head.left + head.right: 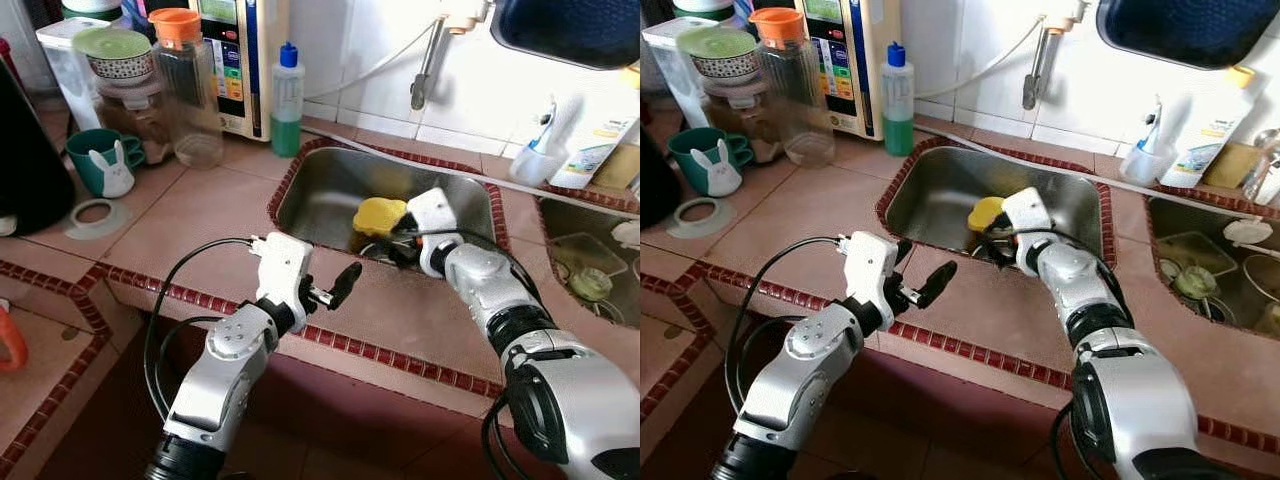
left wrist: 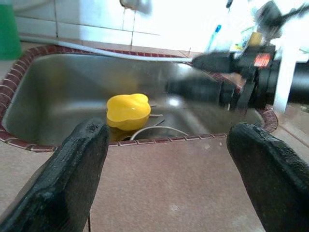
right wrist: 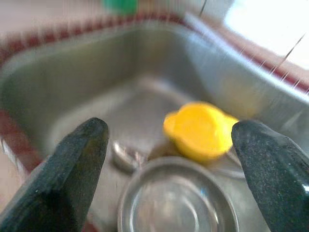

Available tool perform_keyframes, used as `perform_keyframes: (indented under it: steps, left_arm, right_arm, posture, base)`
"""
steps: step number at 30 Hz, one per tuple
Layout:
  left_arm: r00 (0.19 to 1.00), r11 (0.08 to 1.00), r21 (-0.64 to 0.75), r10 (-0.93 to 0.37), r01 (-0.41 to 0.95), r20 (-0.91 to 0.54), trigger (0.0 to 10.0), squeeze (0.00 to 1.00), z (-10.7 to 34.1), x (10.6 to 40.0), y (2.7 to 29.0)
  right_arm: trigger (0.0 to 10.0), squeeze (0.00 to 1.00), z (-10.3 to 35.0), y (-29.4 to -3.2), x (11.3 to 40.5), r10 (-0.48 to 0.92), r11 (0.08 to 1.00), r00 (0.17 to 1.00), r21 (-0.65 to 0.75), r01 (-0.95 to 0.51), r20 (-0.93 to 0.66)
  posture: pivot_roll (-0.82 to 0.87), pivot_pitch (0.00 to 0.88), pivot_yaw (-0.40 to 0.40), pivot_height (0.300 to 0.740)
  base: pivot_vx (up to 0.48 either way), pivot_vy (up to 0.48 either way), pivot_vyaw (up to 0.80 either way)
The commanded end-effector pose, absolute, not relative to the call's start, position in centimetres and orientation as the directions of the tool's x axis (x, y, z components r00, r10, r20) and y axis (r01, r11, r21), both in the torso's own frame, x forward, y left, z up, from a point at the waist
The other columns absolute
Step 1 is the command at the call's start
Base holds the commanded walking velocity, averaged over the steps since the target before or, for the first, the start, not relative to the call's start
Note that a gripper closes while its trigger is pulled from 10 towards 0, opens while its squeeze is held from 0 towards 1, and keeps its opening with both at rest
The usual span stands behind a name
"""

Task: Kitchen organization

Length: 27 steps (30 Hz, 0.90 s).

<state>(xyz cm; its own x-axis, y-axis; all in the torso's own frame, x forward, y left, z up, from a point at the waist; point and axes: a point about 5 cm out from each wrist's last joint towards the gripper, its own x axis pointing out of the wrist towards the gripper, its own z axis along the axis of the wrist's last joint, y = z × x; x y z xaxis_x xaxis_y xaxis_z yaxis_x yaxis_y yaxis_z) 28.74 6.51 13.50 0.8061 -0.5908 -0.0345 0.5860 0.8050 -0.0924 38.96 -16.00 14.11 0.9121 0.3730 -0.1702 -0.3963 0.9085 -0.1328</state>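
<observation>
A yellow lobed bowl (image 1: 380, 214) lies in the steel sink (image 1: 325, 185), beside a round steel dish (image 3: 178, 205) and a spoon (image 3: 124, 157). My right gripper (image 1: 398, 246) reaches down into the sink just in front of the yellow bowl (image 3: 200, 128). It is open, with nothing between its fingers. My left gripper (image 1: 922, 268) hovers over the tiled counter in front of the sink, pointing toward the yellow bowl (image 2: 128, 110), and is open and empty.
A green soap bottle (image 1: 287, 100), a clear jug with an orange lid (image 1: 185, 90) and a teal rabbit mug (image 1: 105, 160) stand at the back left. A faucet (image 1: 430, 65) hangs over the sink. A second sink (image 1: 590, 265) lies to the right.
</observation>
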Motion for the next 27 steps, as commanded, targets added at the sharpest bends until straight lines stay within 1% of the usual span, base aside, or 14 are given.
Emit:
perform_keyframes:
  steps: [1,2,4,7,8,14,16,20,21,23,27]
  left_arm:
    - [0.804,0.803,-0.073,-0.594,0.591,-0.031,10.0,0.00,13.7,29.0,6.2]
    - [0.804,0.803,-0.073,-0.594,0.591,-0.031,10.0,0.00,13.7,29.0,6.2]
    - [0.800,0.800,-0.074,-0.599,0.596,-0.032,10.0,0.00,13.7,29.0,6.0]
    - [0.797,0.797,-0.072,-0.603,0.600,-0.031,10.0,0.00,13.7,29.0,5.9]
    - [0.797,0.797,-0.072,-0.603,0.600,-0.030,10.0,0.00,13.7,29.1,5.9]
    - [0.817,0.818,-0.061,-0.575,0.573,-0.035,10.0,0.00,13.7,29.5,6.1]
    - [0.859,0.859,-0.033,-0.512,0.512,-0.016,10.0,0.00,14.1,30.1,6.6]
    - [0.884,0.884,-0.030,-0.467,0.467,0.016,10.0,0.00,14.7,30.8,7.1]
    - [0.901,0.901,-0.009,-0.432,0.433,0.023,10.0,0.00,15.0,31.3,7.4]
    - [0.911,0.911,-0.013,-0.412,0.412,0.025,10.0,0.00,15.1,31.7,7.6]
    - [0.916,0.917,0.027,-0.400,0.399,0.043,10.0,0.00,15.4,32.2,7.6]
  right_arm:
    - [10.0,0.00,14.8,-16.2,39.0,0.370,0.921,0.924,-0.095,-0.379,-0.101]
    - [10.0,0.00,14.8,-16.2,39.0,0.370,0.921,0.924,-0.095,-0.379,-0.101]
    - [10.0,0.00,15.3,-16.4,39.0,0.350,0.937,0.936,0.002,-0.350,-0.032]
    - [10.0,0.00,15.8,-16.6,39.0,0.328,0.944,0.944,0.036,-0.329,0.013]
    - [10.0,0.00,16.3,-17.0,39.1,0.291,0.953,0.955,0.073,-0.295,0.058]
    - [10.0,0.00,17.7,-17.8,38.6,0.239,0.963,0.959,0.091,-0.255,0.155]
    - [10.0,0.00,18.5,-18.4,37.6,0.210,0.971,0.955,0.067,-0.228,0.209]
    - [10.0,0.00,18.6,-18.8,36.4,0.186,0.977,0.955,0.059,-0.204,0.231]
    - [10.0,0.00,18.4,-19.0,35.4,0.164,0.983,0.958,0.046,-0.180,0.236]
    - [10.0,0.00,17.9,-19.1,34.2,0.134,0.987,0.963,0.051,-0.150,0.235]
    - [10.0,0.00,16.5,-18.8,31.5,0.076,0.992,0.976,0.080,-0.094,0.205]
  posture:
    - [0.18,0.007,-0.047,0.740]
    - [0.18,0.007,-0.047,0.740]
    - [0.18,0.001,-0.042,0.740]
    - [0.17,0.000,-0.040,0.740]
    - [0.17,0.000,-0.039,0.740]
    - [0.16,0.000,-0.034,0.740]
    - [0.15,0.000,-0.027,0.740]
    - [0.13,0.000,-0.018,0.740]
    - [0.12,0.000,-0.012,0.740]
    - [0.11,0.000,-0.004,0.740]
    - [0.09,0.000,0.009,0.740]
  base:
    - [0.000,0.000,0.00]
    - [0.000,0.000,0.00]
    - [0.000,0.000,0.00]
    - [0.000,0.000,0.00]
    - [0.000,0.000,0.00]
    - [0.000,0.000,0.00]
    - [0.000,0.000,0.00]
    - [0.000,0.000,0.00]
    - [0.000,0.000,0.00]
    - [0.000,0.000,0.00]
    - [0.000,0.000,0.00]
